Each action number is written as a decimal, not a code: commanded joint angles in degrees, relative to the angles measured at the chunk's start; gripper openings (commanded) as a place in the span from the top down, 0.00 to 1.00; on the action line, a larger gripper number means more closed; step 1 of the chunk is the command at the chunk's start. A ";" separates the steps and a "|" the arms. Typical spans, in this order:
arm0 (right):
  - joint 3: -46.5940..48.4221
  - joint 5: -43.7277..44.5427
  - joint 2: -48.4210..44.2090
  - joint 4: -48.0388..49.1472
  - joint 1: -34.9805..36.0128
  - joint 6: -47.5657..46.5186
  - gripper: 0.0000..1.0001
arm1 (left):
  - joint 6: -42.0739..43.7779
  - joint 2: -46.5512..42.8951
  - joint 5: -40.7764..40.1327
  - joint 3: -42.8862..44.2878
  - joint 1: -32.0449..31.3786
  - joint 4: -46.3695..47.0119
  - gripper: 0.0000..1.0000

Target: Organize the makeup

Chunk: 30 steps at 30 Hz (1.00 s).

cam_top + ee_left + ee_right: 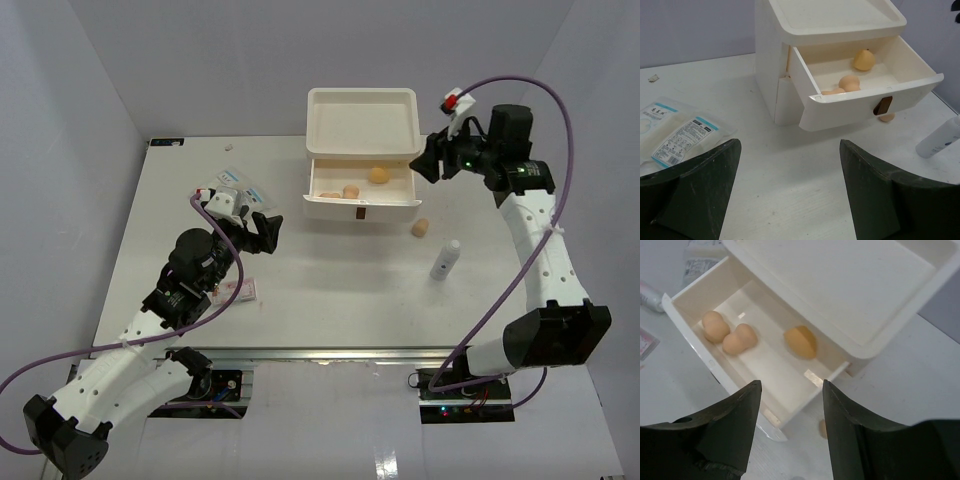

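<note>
Tan egg-shaped sponge (420, 228) sits near the white plastic drawer (335, 207), so right gripper (428, 160) (jaws apart, left gripper (265, 230) too) might bump that drawer

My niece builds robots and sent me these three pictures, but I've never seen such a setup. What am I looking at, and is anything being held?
These are two robot arms bolted at the near edge of the table, each ending in a two-finger gripper. One picture looks down from above and shows the left gripper and the right gripper. The other two come from cameras on the wrists; the dark shapes at the bottom are each arm's own fingers. On the table stands a white drawer box with one drawer pulled open, and three tan sponges lie inside. A fourth sponge and a white tube lie on the table nearby, and clear packets lie near the left gripper. Both grippers are open and hold nothing.
</note>
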 commanded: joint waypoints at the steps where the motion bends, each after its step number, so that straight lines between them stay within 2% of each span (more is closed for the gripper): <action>1: -1.40 -6.87 -3.39 4.14 -12.23 4.82 0.42 | 0.51 -0.17 1.04 -0.09 0.33 0.95 0.09; 4: -5.00 -8.56 -2.41 4.46 -17.75 7.17 0.43 | 0.37 -0.08 1.43 -0.05 0.33 0.95 0.09; 9: -11.68 -8.59 1.80 6.51 -20.95 13.00 0.43 | 0.38 -0.16 1.45 -0.07 0.33 0.97 0.09; 19: -16.47 -5.95 15.71 11.78 -21.02 23.56 0.39 | 0.55 0.62 1.46 0.03 0.34 0.87 0.09; 30: -16.85 -6.66 27.13 13.82 -18.76 25.90 0.37 | 0.80 0.79 1.47 0.03 0.62 0.87 0.09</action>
